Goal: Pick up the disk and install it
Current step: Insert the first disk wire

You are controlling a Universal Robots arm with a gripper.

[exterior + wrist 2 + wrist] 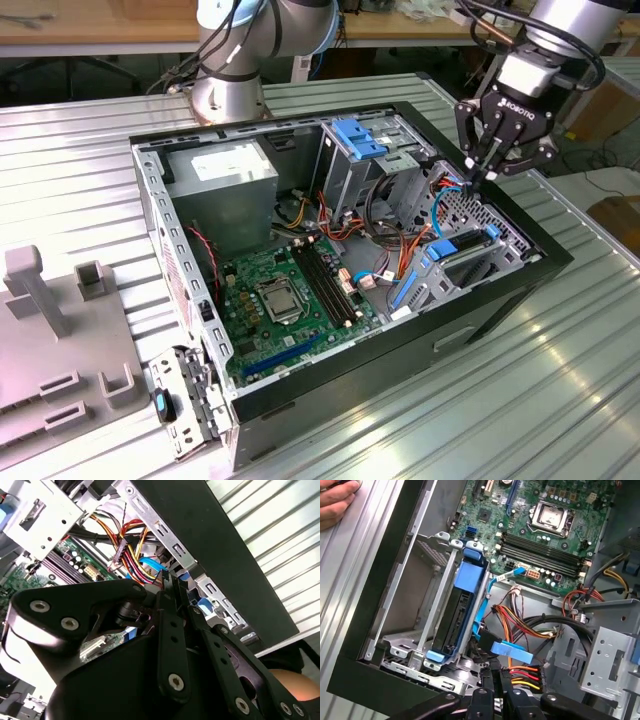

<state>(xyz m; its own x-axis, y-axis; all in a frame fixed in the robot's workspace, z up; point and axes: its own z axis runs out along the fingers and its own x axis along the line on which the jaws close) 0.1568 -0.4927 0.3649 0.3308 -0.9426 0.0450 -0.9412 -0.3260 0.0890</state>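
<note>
The disk (470, 577) stands on edge in a slot of the grey drive cage (410, 605), at the case (480, 320) corner on the exterior view's right. Its blue carrier frames the dark drive body, and in the exterior view it shows as a blue strip (465, 245) along the cage top. Judging by that, the pick-up and the placing into the slot look done. I cannot tell whether the disk is seated fully home or cabled. The gripper (482, 172) hangs just above the cage end with its fingers drawn narrow together and a dark cable connector between them. In the first wrist view its tips (492, 680) sit near a blue connector tab (512, 652) and a bundle of red, orange and yellow cables (520, 620), just beside the disk. The motherboard (540, 525) lies beyond. A person's hand (335, 502) rests on the ribbed table outside the case.
</note>
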